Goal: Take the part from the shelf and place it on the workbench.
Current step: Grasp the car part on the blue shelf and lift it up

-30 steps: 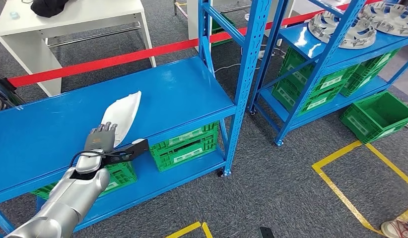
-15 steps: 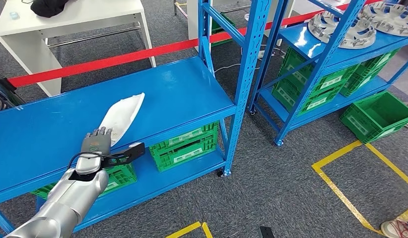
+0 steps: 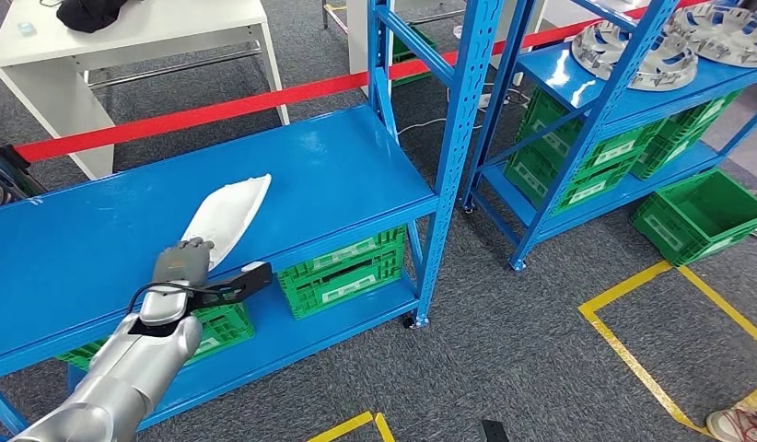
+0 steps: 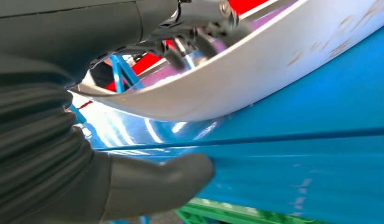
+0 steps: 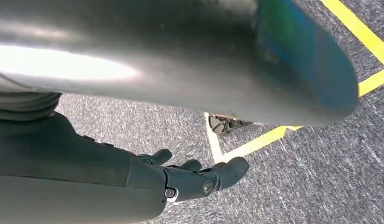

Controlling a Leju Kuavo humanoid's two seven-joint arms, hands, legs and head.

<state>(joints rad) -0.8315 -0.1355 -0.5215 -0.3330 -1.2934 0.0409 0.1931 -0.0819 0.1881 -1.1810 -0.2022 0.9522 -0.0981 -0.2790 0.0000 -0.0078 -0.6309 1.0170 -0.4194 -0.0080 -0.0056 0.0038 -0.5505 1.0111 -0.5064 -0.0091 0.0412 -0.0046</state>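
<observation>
A long white curved part (image 3: 226,216) lies on the top board of the blue shelf (image 3: 338,175), pointing away from me. My left hand (image 3: 180,262) is at its near end by the shelf's front edge, fingers curled over it. In the left wrist view the dark fingers (image 4: 181,46) hook over the white part (image 4: 255,65), whose near end sits inside the hand, while the thumb (image 4: 157,182) lies lower, in front of the shelf edge and apart from the part. My right hand (image 5: 190,179) hangs over the grey carpet, holding nothing, with fingers loosely apart.
Green bins (image 3: 343,272) fill the lower board. A second blue rack to the right carries silver round parts (image 3: 633,51), with a green crate (image 3: 702,214) on the floor beside it. Red tape (image 3: 218,110) and a white table (image 3: 126,37) lie behind. A person's shoe (image 3: 739,424) is at the bottom right.
My left hand has drawn back toward the shelf's front edge and its fingers have gone from stretched flat to curled over the part's near end. The part's far tip has shifted slightly right.
</observation>
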